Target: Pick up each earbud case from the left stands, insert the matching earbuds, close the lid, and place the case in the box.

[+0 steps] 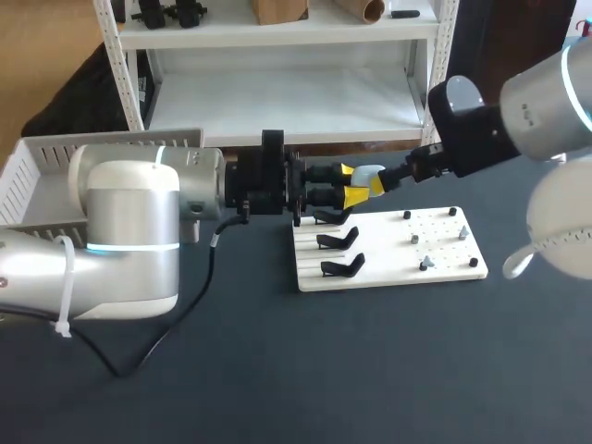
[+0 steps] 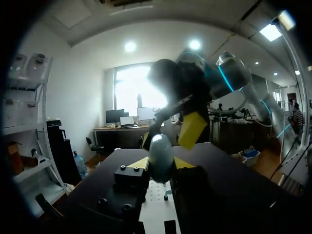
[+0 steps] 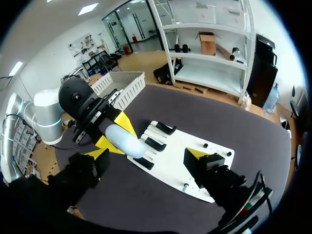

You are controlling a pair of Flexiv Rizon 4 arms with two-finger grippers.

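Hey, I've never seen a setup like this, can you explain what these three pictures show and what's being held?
It's a two-armed robot at a dark table. One picture looks down from overhead; the other two come from cameras on each wrist. The left gripper holds a pale earbud case between its yellow tips, near a white board with black stands. The right gripper is open, facing the case. A white box sits at the left.

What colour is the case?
The case is pale bluish white, clearest in the right wrist view.
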